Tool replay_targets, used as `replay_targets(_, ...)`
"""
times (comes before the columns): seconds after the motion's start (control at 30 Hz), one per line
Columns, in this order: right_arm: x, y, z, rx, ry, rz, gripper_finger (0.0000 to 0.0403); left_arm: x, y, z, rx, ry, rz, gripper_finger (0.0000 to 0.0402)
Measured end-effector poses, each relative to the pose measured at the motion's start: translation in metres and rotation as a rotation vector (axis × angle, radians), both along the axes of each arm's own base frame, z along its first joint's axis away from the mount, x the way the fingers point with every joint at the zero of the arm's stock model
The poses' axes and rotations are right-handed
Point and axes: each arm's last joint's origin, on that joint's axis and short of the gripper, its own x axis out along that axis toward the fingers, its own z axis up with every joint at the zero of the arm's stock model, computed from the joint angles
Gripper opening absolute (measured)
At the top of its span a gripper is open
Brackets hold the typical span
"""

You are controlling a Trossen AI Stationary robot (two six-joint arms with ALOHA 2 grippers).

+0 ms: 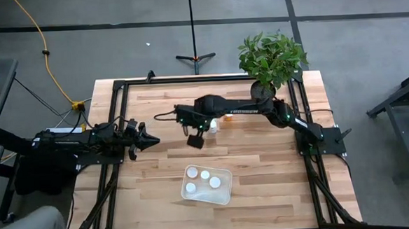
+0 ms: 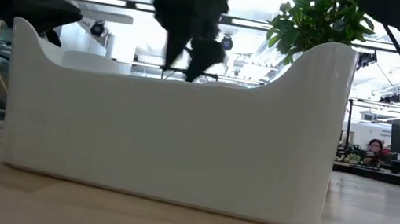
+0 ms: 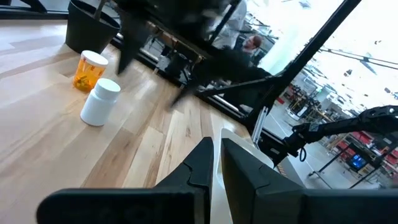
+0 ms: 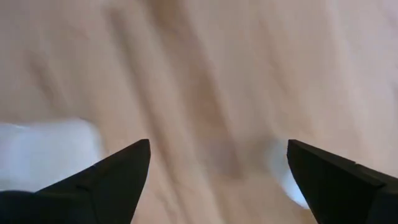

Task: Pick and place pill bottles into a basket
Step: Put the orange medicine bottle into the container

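Note:
The white basket (image 1: 225,192) sits on the table's near middle, and the white caps of pill bottles (image 1: 205,175) show inside it. It fills the low view (image 2: 174,124). Two more bottles stand past it toward the far edge: a white one (image 1: 213,126) (image 3: 99,102) and an amber one (image 1: 227,117) (image 3: 87,70). My right gripper (image 1: 194,141) (image 4: 217,146) is open and empty, hovering above the table between those two bottles and the basket. It also shows in the low view (image 2: 192,59). My left gripper (image 1: 154,139) (image 3: 216,149) is shut and empty, to the left of the right gripper.
A black pot with a green plant (image 1: 272,58) stands at the table's far right corner. A black frame (image 1: 119,87) runs along the table's edges. Bare wood lies to the basket's left and right.

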Motion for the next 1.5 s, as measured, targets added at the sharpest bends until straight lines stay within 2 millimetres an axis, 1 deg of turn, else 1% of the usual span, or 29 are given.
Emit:
replay_targets(0.13,-0.015,-0.019,-0.003,-0.047,0.140,-0.044,0.0369,0.000,0.000,0.000,0.000,0.000,0.000,0.0067)
replay_targets(0.27,-0.024,-0.034,-0.003,-0.069,0.216,-0.076,0.0370,0.000,0.000,0.000,-0.001,0.000,0.000,0.0067)
replay_targets(0.47,-0.033,-0.055,-0.003,-0.127,0.277,-0.144,0.0369,0.000,0.000,0.000,-0.015,0.001,0.001,0.0067)
replay_targets(0.73,-0.038,-0.079,-0.004,-0.094,0.267,-0.347,0.0369,0.000,-0.001,0.000,-0.027,0.010,-0.018,0.0067)
replay_targets(0.9,-0.039,-0.084,-0.004,-0.056,0.259,-0.447,0.0369,0.000,-0.001,0.000,-0.028,0.010,-0.018,0.0067)
replay_targets(1.03,-0.039,-0.084,-0.004,-0.048,0.254,-0.509,0.0369,0.000,0.000,0.001,-0.029,0.009,-0.018,0.0067)
replay_targets(1.13,-0.040,-0.084,-0.006,-0.054,0.259,-0.516,0.0369,0.000,0.000,0.001,-0.029,0.009,-0.018,0.0067)
replay_targets(1.33,-0.042,-0.083,-0.020,-0.060,0.321,-0.485,0.0369,0.000,-0.001,0.002,-0.029,0.006,-0.026,0.0067)
replay_targets(1.5,-0.043,-0.083,-0.023,-0.060,0.336,-0.461,0.0369,-0.001,-0.002,0.002,-0.031,0.007,-0.063,0.0067)
